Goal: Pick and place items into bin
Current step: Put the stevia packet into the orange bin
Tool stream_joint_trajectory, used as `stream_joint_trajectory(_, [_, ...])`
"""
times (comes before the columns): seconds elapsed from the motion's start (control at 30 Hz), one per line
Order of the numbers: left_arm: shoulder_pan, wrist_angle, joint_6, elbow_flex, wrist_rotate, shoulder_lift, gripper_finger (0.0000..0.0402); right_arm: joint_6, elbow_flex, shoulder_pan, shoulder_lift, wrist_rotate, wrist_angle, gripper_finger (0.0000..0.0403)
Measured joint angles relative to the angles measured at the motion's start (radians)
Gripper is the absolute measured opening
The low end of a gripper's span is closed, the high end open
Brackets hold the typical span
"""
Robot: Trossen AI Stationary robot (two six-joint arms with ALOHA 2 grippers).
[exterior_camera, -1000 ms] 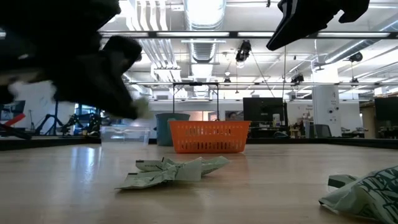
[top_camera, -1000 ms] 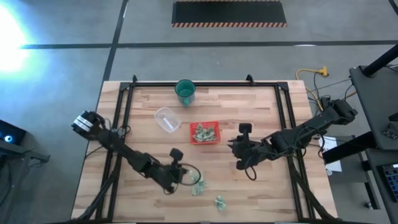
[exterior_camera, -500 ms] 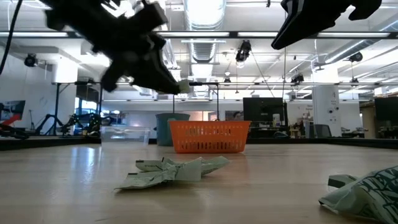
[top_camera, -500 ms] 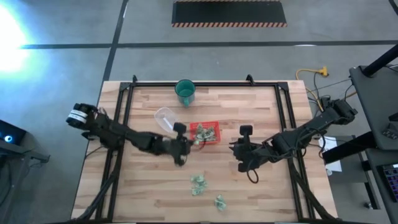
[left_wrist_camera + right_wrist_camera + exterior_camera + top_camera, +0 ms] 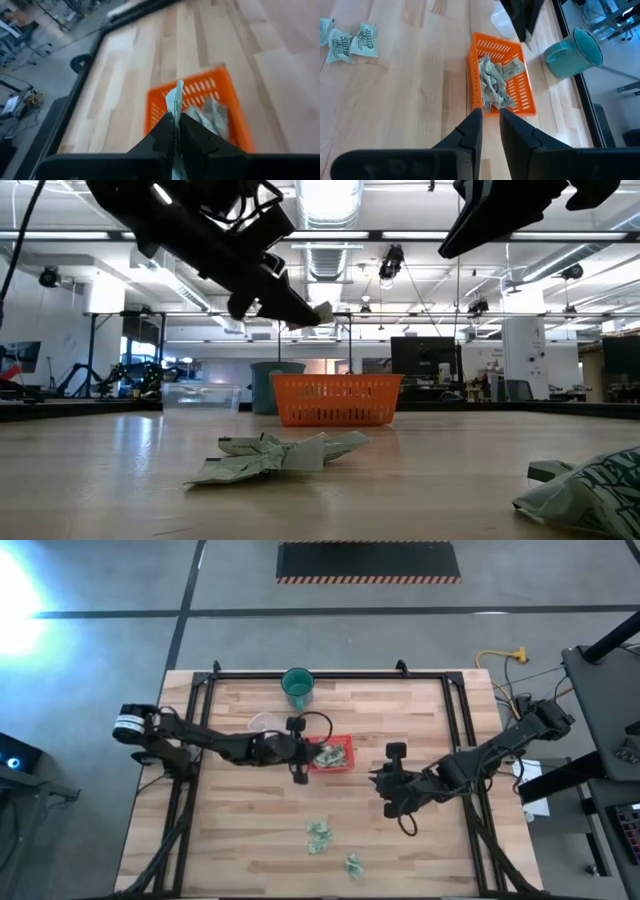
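Note:
The red tray holds several pale-green wrappers. Two more clusters of wrappers lie nearer the table's near edge. My left gripper is at the tray's left end, above table height, shut on one wrapper. In the left wrist view the tray lies just beyond the fingers. My right gripper hovers to the right of the tray and a little nearer, with a narrow gap between its fingers, and holds nothing. My left gripper pinches a single pale-green wrapper between its two fingertips. Part of the wrapper sticks out beyond the tips. The piece is lifted clear of the table, at the tray's left end.
A green cup stands near the far edge. A clear rectangular container sits left of the tray, partly under my left arm. A black frame rail borders the table. Bare wood lies on the near left part.
My left gripper has risen from beside the loose wrappers near the table's near edge and travelled toward the far edge to the tray's left end, staying shut and carrying one wrapper, which is now lifted clear. The two loose clusters have stayed put.

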Motion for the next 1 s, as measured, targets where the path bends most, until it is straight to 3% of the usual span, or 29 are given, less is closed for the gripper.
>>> stream_joint_trajectory(0.37, [0.020,0.054,0.014,0.003,0.000,0.085,0.0013,0.003,-0.001,0.000,0.000,-0.002,-0.007,0.0057])
stream_joint_trajectory(0.7, [0.020,0.072,0.026,0.003,-0.008,0.091,0.0081,0.034,-0.002,0.000,0.000,-0.010,-0.007,0.0057])
stream_joint_trajectory(1.0, [-0.029,-0.040,0.017,0.005,-0.012,0.020,0.0091,0.168,-0.022,0.000,0.000,-0.183,0.035,0.0057])
